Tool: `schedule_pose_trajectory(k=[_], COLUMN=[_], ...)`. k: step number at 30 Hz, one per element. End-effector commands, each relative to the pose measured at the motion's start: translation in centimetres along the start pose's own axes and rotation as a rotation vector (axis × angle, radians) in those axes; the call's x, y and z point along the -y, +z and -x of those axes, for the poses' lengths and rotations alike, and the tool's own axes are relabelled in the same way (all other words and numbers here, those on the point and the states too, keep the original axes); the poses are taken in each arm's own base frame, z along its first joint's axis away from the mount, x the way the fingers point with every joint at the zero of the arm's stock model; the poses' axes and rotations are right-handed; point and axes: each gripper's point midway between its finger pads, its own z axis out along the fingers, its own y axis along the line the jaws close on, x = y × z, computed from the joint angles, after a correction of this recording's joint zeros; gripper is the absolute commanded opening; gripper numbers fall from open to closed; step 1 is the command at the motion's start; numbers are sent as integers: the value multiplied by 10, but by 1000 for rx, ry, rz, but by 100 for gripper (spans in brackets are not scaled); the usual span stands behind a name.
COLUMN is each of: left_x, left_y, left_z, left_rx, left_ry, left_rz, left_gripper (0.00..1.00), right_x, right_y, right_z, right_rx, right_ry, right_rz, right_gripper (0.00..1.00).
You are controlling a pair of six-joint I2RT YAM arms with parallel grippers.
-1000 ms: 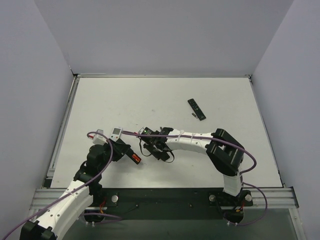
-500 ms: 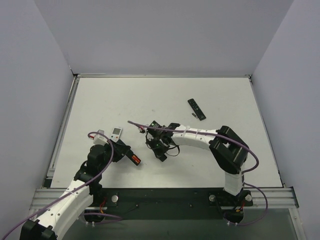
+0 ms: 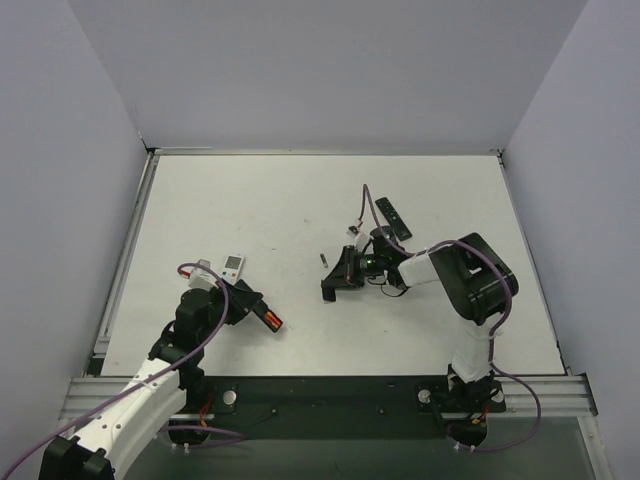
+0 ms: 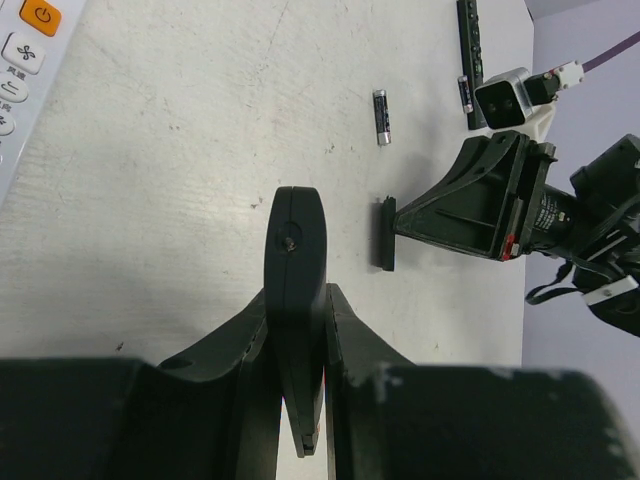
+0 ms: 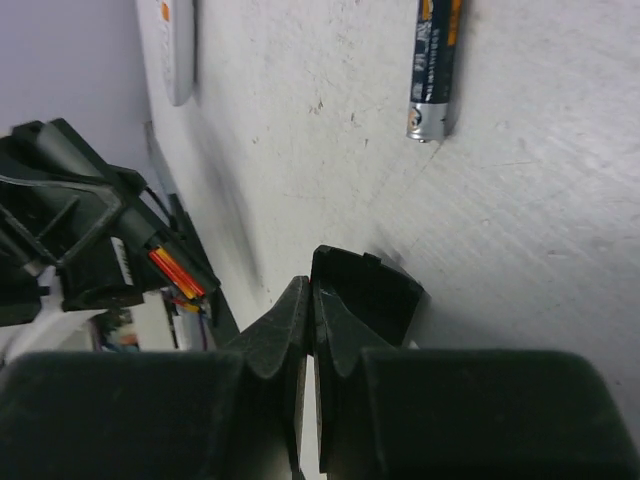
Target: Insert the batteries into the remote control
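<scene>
The left pincer [image 3: 257,309] pinches a slim dark case [image 4: 296,260] with red cells [image 3: 271,320] showing. The right pincer [image 3: 330,291] is pressed together, tip down at the counter [image 3: 250,200], near a loose grey battery [image 3: 323,259]. A white remote [image 3: 233,266] lies by the left arm.

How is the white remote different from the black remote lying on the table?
The white remote is pale and wider; the black remote is dark and slimmer. The white one lies on the left side of the table, the black one on the right, farther back. Both lie flat, and no gripper holds either.
</scene>
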Motion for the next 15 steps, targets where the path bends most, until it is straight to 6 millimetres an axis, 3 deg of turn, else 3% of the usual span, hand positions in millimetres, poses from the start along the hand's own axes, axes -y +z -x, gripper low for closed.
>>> schedule_pose_trajectory(k=[1, 3, 5, 9, 10, 11, 12, 13, 14, 15], left_x=[18, 18, 19, 20, 20, 21, 20, 19, 20, 19], left_y=[0, 0, 0, 0, 1, 0, 1, 1, 1, 1], left_z=[10, 10, 10, 10, 9, 10, 10, 9, 9, 9], left_rx=[31, 30, 27, 24, 21, 21, 21, 19, 17, 16], left_ry=[18, 18, 18, 18, 20, 20, 21, 19, 21, 20], left_rz=[-67, -69, -70, -74, -72, -75, -72, -68, -69, -66], left_gripper=[0, 0, 0, 0, 0, 0, 0, 0, 0, 0], right_x=[-35, -29, -35, -44, -43, -25, -29, -19, 10, -6], right_y=[-23, -31, -40, -48, -50, -46, -53, -55, -50, -60], right_z=[40, 44, 50, 50, 52, 46, 48, 54, 27, 37], right_rx=[147, 189, 218, 241, 258, 243, 261, 299, 204, 225], right_ry=[42, 58, 85, 66, 66, 95, 59, 48, 24, -54], right_rz=[287, 338, 398, 400, 379, 293, 255, 167, 2, -49], right_gripper=[0, 0, 0, 28, 31, 37, 42, 46, 53, 54])
